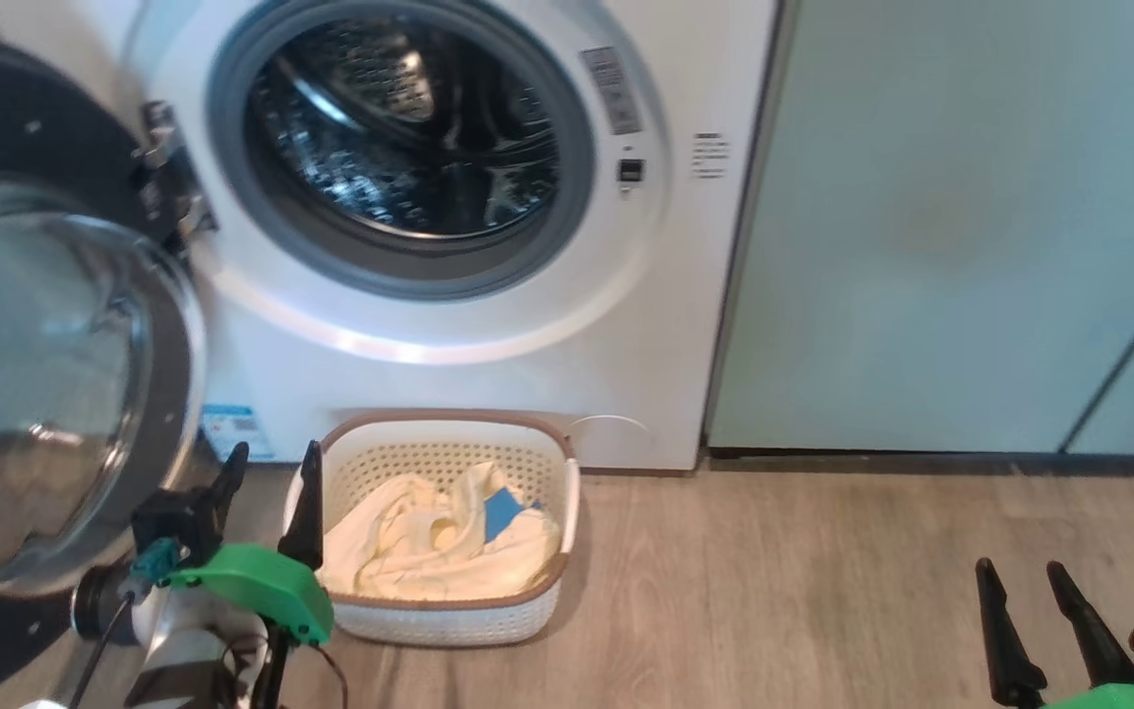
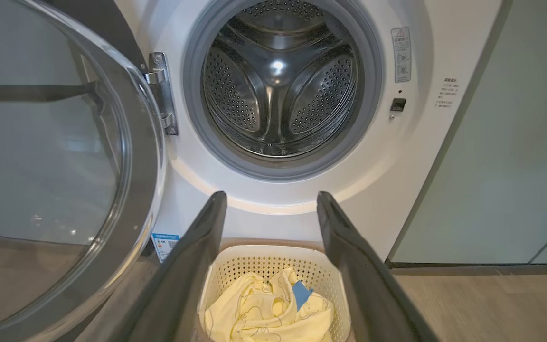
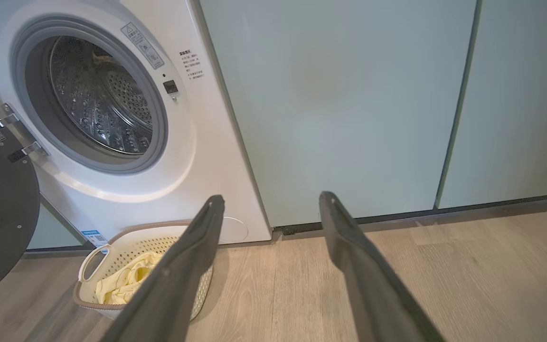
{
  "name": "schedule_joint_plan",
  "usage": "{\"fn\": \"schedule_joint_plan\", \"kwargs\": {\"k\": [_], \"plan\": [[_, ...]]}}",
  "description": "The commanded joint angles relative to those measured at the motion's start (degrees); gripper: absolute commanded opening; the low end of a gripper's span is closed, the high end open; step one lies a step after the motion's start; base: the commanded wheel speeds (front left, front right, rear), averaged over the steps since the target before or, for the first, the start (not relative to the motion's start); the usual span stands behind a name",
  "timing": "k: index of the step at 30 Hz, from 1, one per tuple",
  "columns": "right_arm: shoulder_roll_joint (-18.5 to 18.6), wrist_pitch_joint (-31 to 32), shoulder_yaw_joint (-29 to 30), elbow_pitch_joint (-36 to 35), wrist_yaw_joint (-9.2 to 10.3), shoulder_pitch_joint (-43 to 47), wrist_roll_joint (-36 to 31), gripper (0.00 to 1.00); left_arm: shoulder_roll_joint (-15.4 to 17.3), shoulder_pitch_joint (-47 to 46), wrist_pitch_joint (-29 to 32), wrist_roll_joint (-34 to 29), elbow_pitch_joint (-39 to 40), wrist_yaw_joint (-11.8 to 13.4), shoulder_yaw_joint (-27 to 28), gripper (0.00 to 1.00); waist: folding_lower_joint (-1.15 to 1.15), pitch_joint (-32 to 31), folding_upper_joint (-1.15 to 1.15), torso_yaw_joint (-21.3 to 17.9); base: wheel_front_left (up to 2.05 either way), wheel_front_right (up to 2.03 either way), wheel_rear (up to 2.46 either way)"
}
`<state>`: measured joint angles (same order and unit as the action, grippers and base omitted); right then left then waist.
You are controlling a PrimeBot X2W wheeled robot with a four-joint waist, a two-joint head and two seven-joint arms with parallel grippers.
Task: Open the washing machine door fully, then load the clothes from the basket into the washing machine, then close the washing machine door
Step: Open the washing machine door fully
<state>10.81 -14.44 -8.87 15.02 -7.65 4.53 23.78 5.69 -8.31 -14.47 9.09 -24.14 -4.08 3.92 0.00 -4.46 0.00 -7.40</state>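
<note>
Pale yellow clothes [image 1: 429,551] with a blue patch are piled in the basket [image 1: 449,622]. The basket is set on the wood floor [image 1: 774,591] just in front of the washing machine [image 1: 626,325], at 6 o'clock from the drum mouth. The washing machine door [image 1: 45,394] is swung wide open at 9 o'clock of the mouth.

Both grippers are seen in the head view. The left gripper [image 1: 274,451] is at 7 o'clock, just beside the basket's left rim. The right gripper [image 1: 1020,567] is at 5 o'clock, well apart from the basket. The fingers of both are spread wide, and nothing is held.

The shiny steel drum [image 2: 278,85] with its little holes is shown best in the left wrist view, with the hinge [image 2: 162,90] at 10 o'clock. The door's black inner face and a white basket handle [image 3: 86,263] are seen in the right wrist view, with green cabinets [image 3: 340,104] at 12 o'clock.
</note>
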Motion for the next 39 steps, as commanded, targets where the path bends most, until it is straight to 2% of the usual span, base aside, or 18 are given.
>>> {"fn": "schedule_joint_plan", "kwargs": {"k": [1,8,17,39], "plan": [[1.76,-0.56,-0.84,-2.08,0.16,-1.06,-0.48,1.0,0.76,-2.04,-0.52,0.74,1.94,-0.58,2.25,1.0,0.0,-0.42,0.0,-1.81,0.0,0.0,0.0],[1.87,-0.56,-0.48,-2.39,0.16,-0.97,-0.85,1.0,1.05,-1.94,-0.52,1.4,-0.3,-1.94,1.69,1.0,0.0,-0.58,0.0,-3.63,0.0,0.0,0.0],[1.95,-0.56,-0.25,-2.81,0.16,-0.94,-1.5,1.0,1.43,-2.17,-0.52,1.25,-1.83,-2.43,2.18,1.0,0.0,-0.67,0.0,-4.24,0.0,0.0,0.0],[1.98,-0.56,0.44,-2.53,0.16,-0.35,-1.36,1.0,0.53,-3.02,-0.52,1.47,-4.67,-2.94,2.42,1.0,0.0,-1.03,0.0,-3.75,0.0,0.0,0.0]]}}
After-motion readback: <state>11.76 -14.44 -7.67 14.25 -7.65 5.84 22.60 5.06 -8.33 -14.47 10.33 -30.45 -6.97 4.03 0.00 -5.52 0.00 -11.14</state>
